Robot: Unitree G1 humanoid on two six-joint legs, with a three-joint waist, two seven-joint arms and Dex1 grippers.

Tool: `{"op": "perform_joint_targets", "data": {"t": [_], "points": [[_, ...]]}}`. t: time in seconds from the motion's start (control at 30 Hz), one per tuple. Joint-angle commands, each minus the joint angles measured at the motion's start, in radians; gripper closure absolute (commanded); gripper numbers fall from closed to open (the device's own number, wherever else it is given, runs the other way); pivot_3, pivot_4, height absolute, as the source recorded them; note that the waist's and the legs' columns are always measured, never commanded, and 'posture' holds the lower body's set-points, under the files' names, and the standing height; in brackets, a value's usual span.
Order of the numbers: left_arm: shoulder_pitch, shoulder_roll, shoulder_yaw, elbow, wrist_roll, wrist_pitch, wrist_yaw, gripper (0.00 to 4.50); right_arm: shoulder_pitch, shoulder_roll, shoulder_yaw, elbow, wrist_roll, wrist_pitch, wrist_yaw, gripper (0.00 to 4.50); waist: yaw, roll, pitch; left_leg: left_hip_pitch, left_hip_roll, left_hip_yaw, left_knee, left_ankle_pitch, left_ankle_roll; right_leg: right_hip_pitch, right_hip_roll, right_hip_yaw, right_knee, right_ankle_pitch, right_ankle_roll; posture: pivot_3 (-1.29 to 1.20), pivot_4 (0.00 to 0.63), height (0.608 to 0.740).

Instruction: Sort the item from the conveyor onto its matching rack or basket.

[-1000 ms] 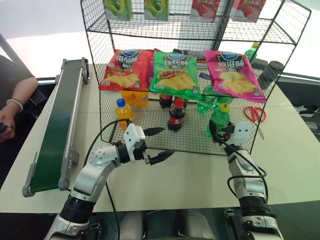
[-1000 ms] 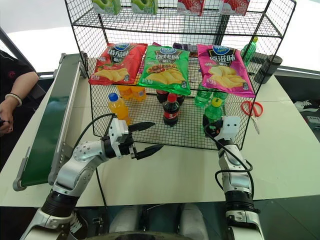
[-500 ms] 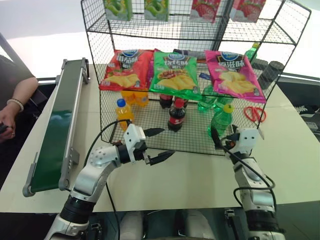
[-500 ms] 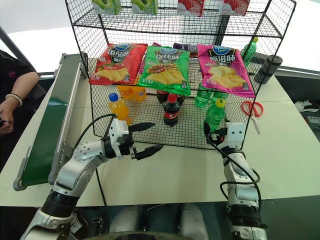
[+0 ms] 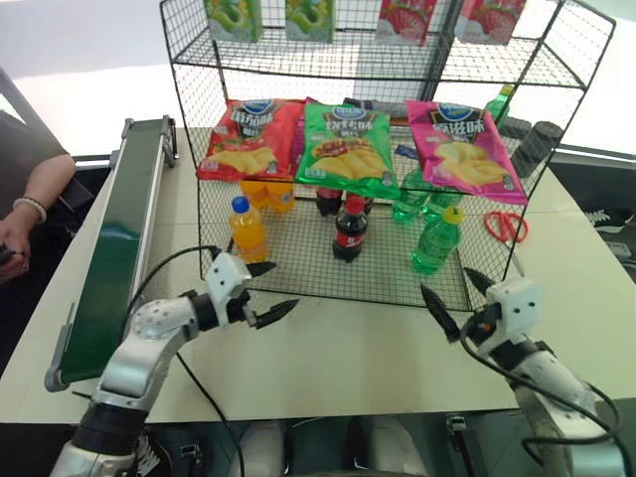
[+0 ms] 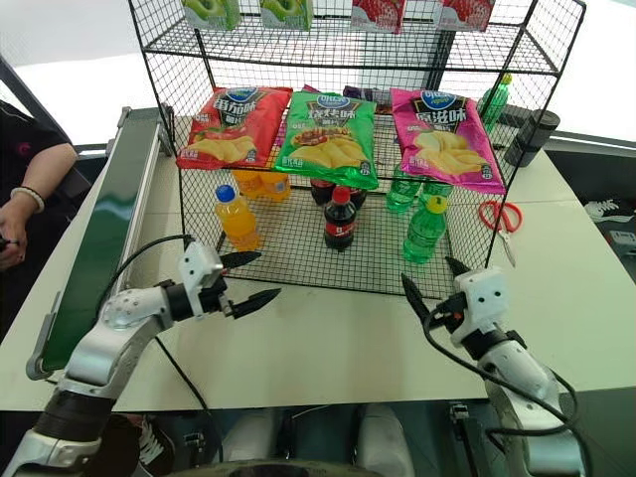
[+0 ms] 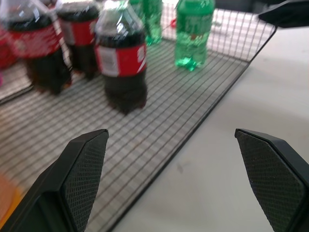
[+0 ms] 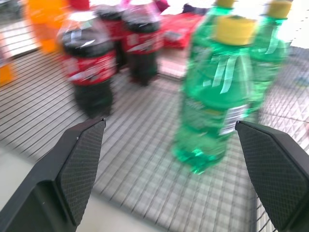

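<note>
Translucent green soda bottle, yellow cap, upright on rack, label seemingly green; both grippers wide, empty

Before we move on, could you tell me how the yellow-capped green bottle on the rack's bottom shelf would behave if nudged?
The green bottle stands upright on the wire rack, tall for its narrow base, so it would probably tip easily. It looks full, so likely fairly heavy for its size. Its round body would likely roll if it fell.
</note>
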Motion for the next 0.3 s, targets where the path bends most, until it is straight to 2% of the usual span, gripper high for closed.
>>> {"op": "perform_joint_targets", "data": {"t": [0.03, 0.3], "points": [[0.015, 0.032, 0.039, -0.020, 0.002, -0.044, -0.021, 0.00, 0.042, -0.042, -0.079, -0.086, 0.091, 0.010, 0.068, 0.02, 0.001, 0.000, 0.000, 0.000, 0.000, 0.000, 0.000, 0.000, 0.000, 0.000, 0.000, 0.000, 0.000, 0.000, 0.000, 0.00, 0.150, 0.730], [0.018, 0.045, 0.053, 0.002, -0.018, -0.059, -0.060, 0.00, 0.069, -0.080, -0.161, -0.048, 0.104, 0.003, 0.108, 0.02, 0.000, -0.001, -0.001, 0.001, 0.000, 0.000, 0.000, 0.000, 0.000, 0.000, 0.000, 0.000, 0.000, 0.000, 0.000, 0.00, 0.150, 0.730]]}}
